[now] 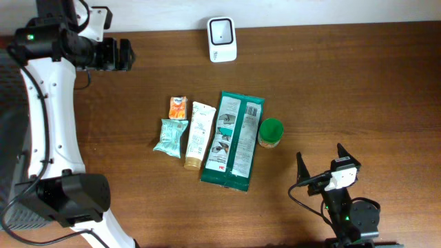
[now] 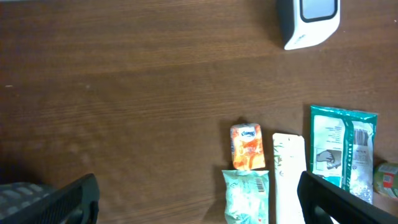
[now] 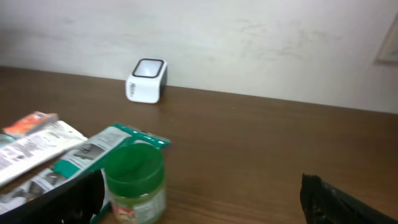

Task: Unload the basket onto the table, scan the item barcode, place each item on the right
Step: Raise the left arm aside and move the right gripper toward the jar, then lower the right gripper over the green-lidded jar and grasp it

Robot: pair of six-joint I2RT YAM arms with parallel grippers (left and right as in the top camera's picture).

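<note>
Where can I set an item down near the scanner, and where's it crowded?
Bare wood spans between the white box-shaped scanner and the small orange packet, and right of the green-lidded jar. Crowded: the mid-table row of packet, pale teal pouch, white tube, large green flat pack and jar.

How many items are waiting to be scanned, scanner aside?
5, grouped together: orange packet at the left, teal pouch directly below it in the overhead view, white tube beside them, large green package next, green-lidded jar at its right. None looks hidden.
</note>
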